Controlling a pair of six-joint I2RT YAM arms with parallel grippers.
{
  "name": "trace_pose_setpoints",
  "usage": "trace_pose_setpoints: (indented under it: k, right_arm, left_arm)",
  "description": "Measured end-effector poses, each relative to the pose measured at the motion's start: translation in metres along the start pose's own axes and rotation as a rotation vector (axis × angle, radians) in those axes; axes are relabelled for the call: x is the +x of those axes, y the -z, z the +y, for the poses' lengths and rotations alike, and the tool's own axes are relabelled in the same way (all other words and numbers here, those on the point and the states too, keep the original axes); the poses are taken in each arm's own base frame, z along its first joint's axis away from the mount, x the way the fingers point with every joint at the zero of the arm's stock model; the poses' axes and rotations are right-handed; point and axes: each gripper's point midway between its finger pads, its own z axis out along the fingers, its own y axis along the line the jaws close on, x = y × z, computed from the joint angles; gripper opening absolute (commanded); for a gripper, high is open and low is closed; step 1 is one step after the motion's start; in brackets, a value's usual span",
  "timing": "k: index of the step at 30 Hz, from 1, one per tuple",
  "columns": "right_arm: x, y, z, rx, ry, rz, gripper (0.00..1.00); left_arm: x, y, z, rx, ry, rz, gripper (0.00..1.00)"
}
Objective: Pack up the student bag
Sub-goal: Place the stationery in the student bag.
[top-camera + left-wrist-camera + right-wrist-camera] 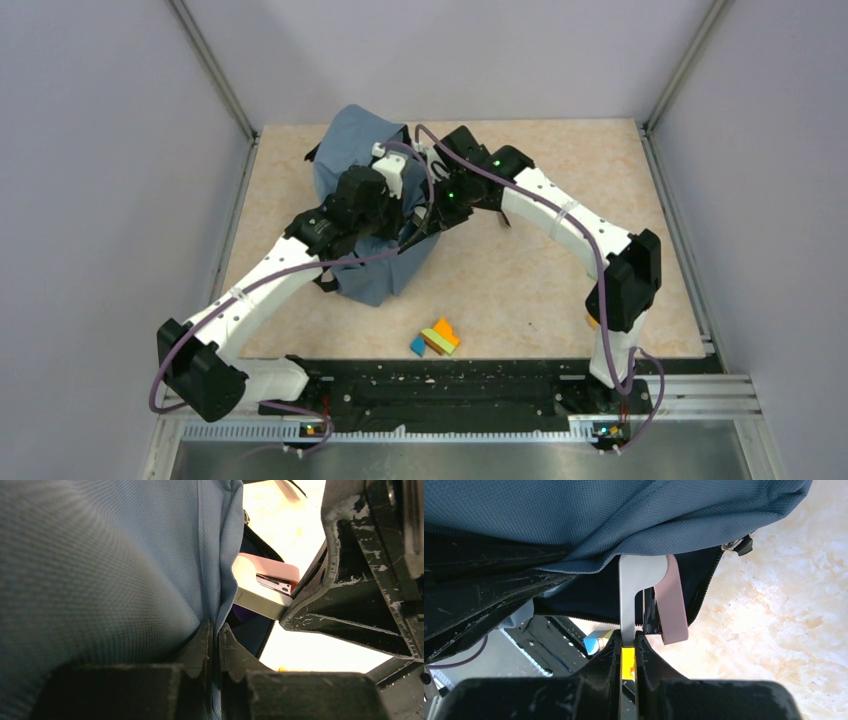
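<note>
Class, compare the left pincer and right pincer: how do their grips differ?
The left pincer is shut on the blue fabric edge of the student bag; the right pincer is shut on a pink and white stapler. The left pincer pinches soft cloth; the right pincer holds something rigid, its far end at the bag's open mouth. Both are shut.

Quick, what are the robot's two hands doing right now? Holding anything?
Left gripper: shut, pinching the blue fabric edge of the student bag.
Right gripper: shut on the pink stapler, at the bag's opening.
</note>
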Motion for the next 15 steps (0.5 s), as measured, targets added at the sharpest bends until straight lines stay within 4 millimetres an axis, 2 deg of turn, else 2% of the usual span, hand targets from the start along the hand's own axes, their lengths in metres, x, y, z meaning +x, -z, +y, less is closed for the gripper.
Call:
trace_pose_setpoints:
  k: [3,8,15]
  right_arm:
    - [-0.001,-0.001,0.002,-0.010,-0.009,-0.005,0.07]
    - [0.002,-0.009,0.004,-0.035,-0.021,0.021,0.00]
    - [0.010,-0.013,0.001,-0.033,-0.010,0.052,0.00]
  left_arm:
    - [0.000,0.001,0.000,-0.001,0.000,-0.002,0.06]
    - [-0.001,0.001,0.001,-0.005,0.001,-0.002,0.06]
    - [0.001,0.000,-0.001,0.005,0.001,0.001,0.06]
